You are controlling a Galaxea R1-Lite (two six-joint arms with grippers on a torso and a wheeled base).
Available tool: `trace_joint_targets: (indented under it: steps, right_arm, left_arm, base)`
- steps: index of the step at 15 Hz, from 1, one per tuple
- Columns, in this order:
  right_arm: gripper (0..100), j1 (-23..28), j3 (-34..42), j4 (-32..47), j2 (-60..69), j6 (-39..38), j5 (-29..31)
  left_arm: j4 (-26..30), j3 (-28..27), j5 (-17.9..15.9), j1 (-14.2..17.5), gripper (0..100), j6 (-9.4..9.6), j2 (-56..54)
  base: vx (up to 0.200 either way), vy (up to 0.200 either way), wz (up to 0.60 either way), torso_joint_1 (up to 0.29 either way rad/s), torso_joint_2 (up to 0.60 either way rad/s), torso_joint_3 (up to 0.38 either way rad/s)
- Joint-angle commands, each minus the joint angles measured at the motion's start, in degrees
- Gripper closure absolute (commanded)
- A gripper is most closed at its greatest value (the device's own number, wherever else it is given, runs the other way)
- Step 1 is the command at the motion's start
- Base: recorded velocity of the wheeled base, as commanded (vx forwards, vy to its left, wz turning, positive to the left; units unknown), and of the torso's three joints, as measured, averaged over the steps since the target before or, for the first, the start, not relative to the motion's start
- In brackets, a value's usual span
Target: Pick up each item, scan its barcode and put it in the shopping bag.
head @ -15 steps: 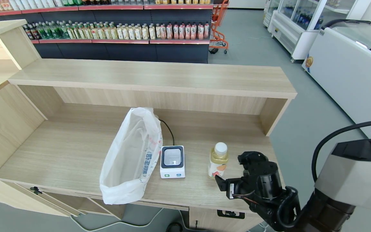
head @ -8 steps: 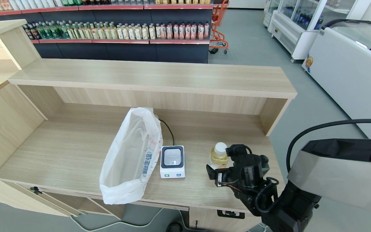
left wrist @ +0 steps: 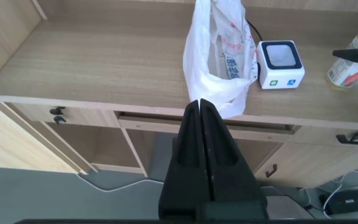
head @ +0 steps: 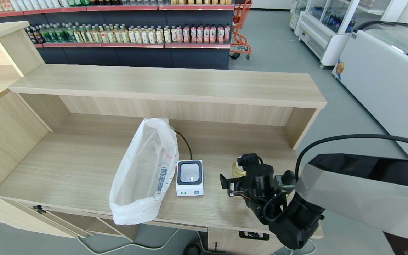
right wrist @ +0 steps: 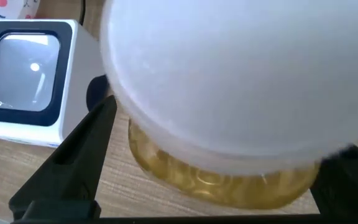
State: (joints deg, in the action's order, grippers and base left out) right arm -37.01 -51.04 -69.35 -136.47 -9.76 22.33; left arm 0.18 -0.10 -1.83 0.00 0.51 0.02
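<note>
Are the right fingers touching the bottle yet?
Cannot tell. Right wrist view shows the fingers flanking the bottle, neither contact nor gap plain.

Pale matt wood grain on desk (head: 83, 159). Shopping bag (head: 140, 177): thin, crinkly, translucent plastic. Scanner (head: 189, 177): glossy white plastic, glassy window. Bottle (right wrist: 229, 180): clear smooth plastic.

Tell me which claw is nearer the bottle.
Right. The right claw sits open around the bottle; the left claw is shut, before the counter, far away.
</note>
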Motion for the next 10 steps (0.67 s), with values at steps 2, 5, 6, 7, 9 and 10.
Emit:
trace_joint_targets:
  steps: [2, 5, 6, 7, 9, 10]
  right_arm:
    - [0, 0.01, -1.69, 0.18, -2.22, 0.36, -0.27]
    - [0, 0.1, -3.71, 0.18, -3.8, 0.8, -0.27]
    - [0, 0.18, -4.77, 0.27, -4.5, 0.89, -0.27]
    - [0, 0.18, -5.56, 0.36, -4.59, 0.89, -0.27]
    - [0, 0.18, -6.0, 0.27, -4.85, 1.15, -0.36]
    - [0, 0.18, -6.0, -0.17, -5.03, 1.77, -0.36]
  left_arm:
    - [-0.01, 0.01, -0.02, 0.0, 100, 0.02, 0.06]
    - [-0.01, 0.01, -0.02, 0.0, 100, 0.02, -0.02]
    - [-0.01, 0.01, -0.02, 0.0, 100, 0.02, 0.06]
    - [-0.01, 0.01, 0.07, 0.0, 100, 0.02, -0.02]
    - [-0.01, 0.01, -0.02, 0.0, 100, 0.02, -0.02]
    - [-0.01, 0.01, 0.07, 0.0, 100, 0.02, -0.02]
  base:
    - [0.0, 0.0, 0.0, 0.0, 0.0, 0.0]
    - [0.0, 0.0, 0.0, 0.0, 0.0, 0.0]
    - [0.0, 0.0, 0.0, 0.0, 0.0, 0.0]
    - [0.0, 0.0, 0.0, 0.0, 0.0, 0.0]
    - [0.0, 0.0, 0.0, 0.0, 0.0, 0.0]
    - [0.0, 0.0, 0.0, 0.0, 0.0, 0.0]
